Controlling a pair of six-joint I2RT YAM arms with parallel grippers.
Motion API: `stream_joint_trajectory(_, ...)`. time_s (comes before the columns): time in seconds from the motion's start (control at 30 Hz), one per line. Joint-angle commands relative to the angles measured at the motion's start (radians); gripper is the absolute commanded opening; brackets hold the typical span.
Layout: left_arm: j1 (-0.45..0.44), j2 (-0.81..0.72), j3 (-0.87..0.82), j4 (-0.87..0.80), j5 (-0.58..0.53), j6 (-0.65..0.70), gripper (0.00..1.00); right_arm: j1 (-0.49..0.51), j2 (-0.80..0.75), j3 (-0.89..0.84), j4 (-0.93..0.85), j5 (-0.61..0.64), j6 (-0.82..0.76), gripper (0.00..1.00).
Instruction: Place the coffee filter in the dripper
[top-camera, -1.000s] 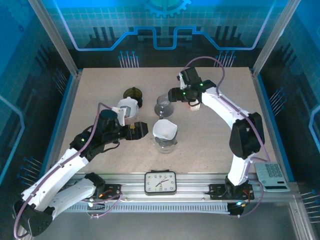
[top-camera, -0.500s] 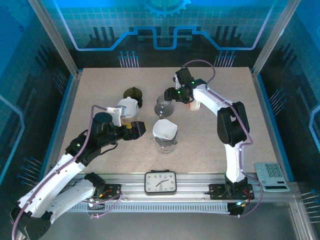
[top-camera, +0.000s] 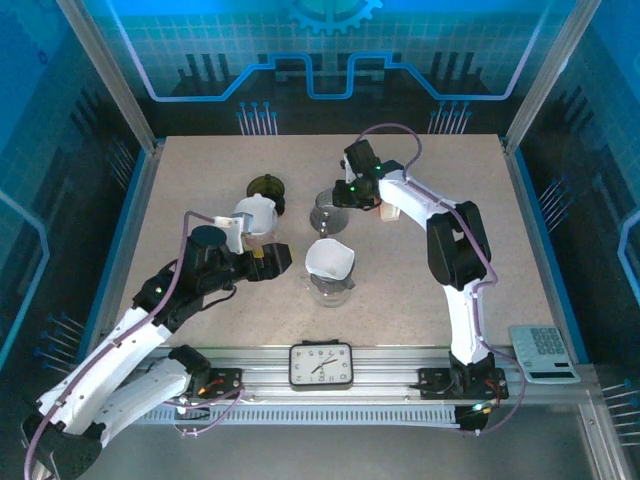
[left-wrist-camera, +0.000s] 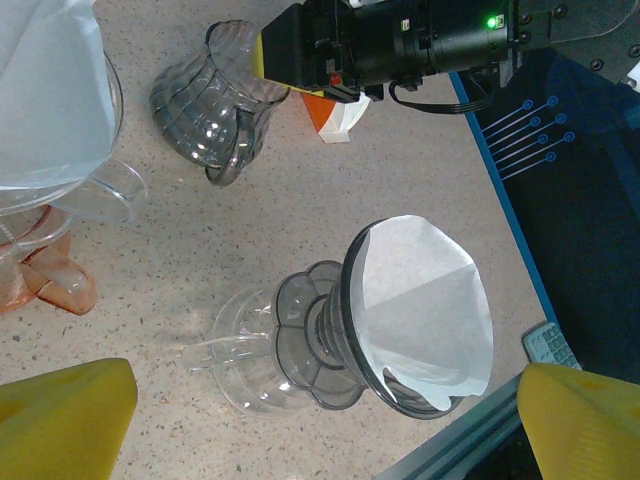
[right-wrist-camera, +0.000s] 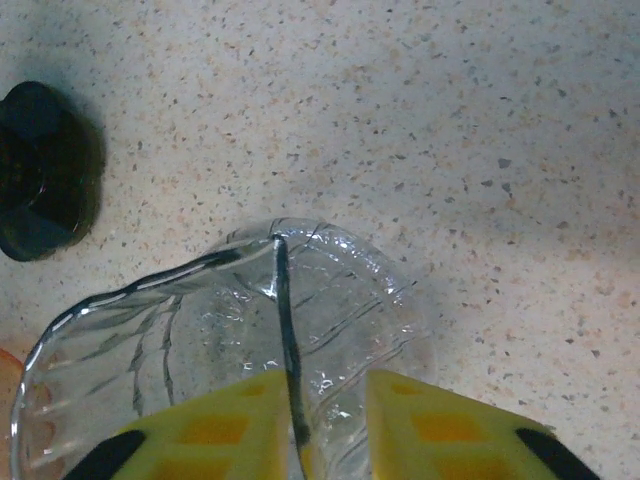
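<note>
While the left gripper (top-camera: 277, 258) hangs with its jaws wide open just left of it, the coffee filter (left-wrist-camera: 425, 315) sits inside the dripper (left-wrist-camera: 310, 335) near the middle of the table (top-camera: 390, 295). Farther back, the right gripper (right-wrist-camera: 325, 400) straddles the wall of the glass pitcher (right-wrist-camera: 180, 330), fingers narrowly apart. Whether they clamp it is unclear.
</note>
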Motion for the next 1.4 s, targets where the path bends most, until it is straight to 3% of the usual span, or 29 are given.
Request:
stream_joint_trajectory(0.0, 0.006, -0.019, -0.019, 0.006, 0.012, -0.018, 0.99, 0.009, -0.055, -0.019, -0.034, 0.069, -0.017, 0.19)
stream_joint_trajectory(0.17, 0.006, -0.022, -0.023, 0.014, 0.016, -0.022, 0.99, 0.008, -0.124, -0.094, -0.027, 0.119, -0.025, 0.07)
stream_joint_trajectory(0.4, 0.006, -0.028, -0.025, 0.014, 0.023, -0.024, 0.99, -0.002, -0.242, -0.218, -0.021, 0.187, -0.028, 0.02)
stream_joint_trajectory(1.03, 0.007, -0.056, -0.059, 0.035, 0.025, -0.036, 0.99, -0.046, -0.724, -0.759, -0.048, 0.319, 0.026, 0.03)
stream_joint_trajectory(1.37, 0.006, -0.058, -0.071, 0.039, 0.026, -0.037, 0.99, -0.045, -0.804, -0.875, -0.068, 0.361, 0.049, 0.08)
